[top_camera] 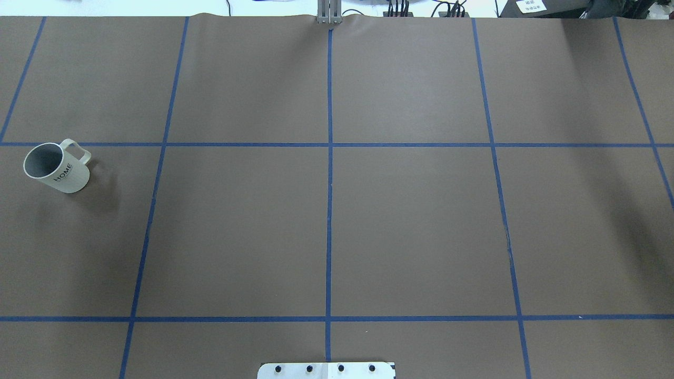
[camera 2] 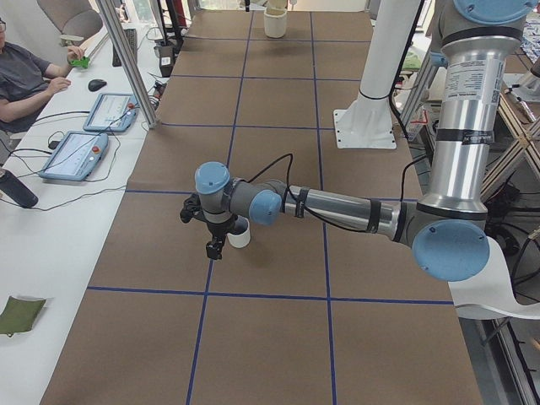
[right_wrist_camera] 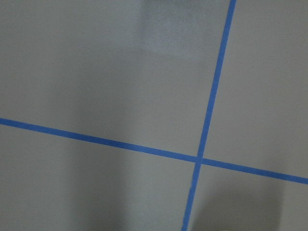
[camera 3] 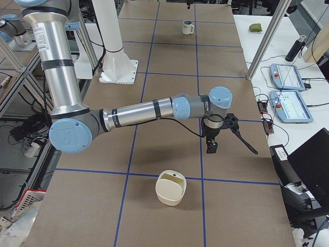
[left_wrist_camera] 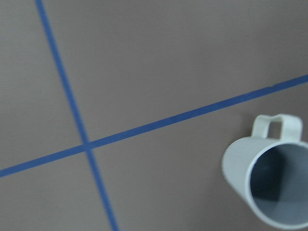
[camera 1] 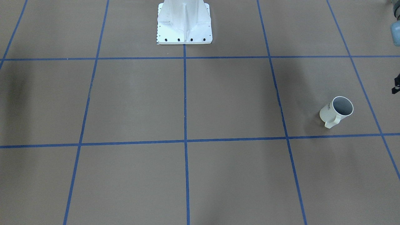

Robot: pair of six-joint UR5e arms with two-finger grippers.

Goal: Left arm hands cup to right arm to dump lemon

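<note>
The cup (top_camera: 55,168) is a white mug with "HOME" on its side. It stands upright at the table's left end and also shows in the front view (camera 1: 337,111). In the left wrist view its grey inside (left_wrist_camera: 281,190) shows no lemon. The left arm (camera 2: 337,205) reaches high over the table. Its black gripper (camera 2: 214,246) hangs higher than the cup (camera 2: 240,234) and off to its side, apart from it; I cannot tell its jaws. The right arm (camera 3: 144,110) holds its gripper (camera 3: 229,141) above bare table; I cannot tell its jaws.
A cream container (camera 3: 171,188) sits at the table's right end, near the right gripper, and shows far off in the exterior left view (camera 2: 276,21). The white robot base (camera 1: 184,23) stands mid-table. Blue tape lines grid the brown surface. An operator (camera 2: 25,76) sits beside tablets.
</note>
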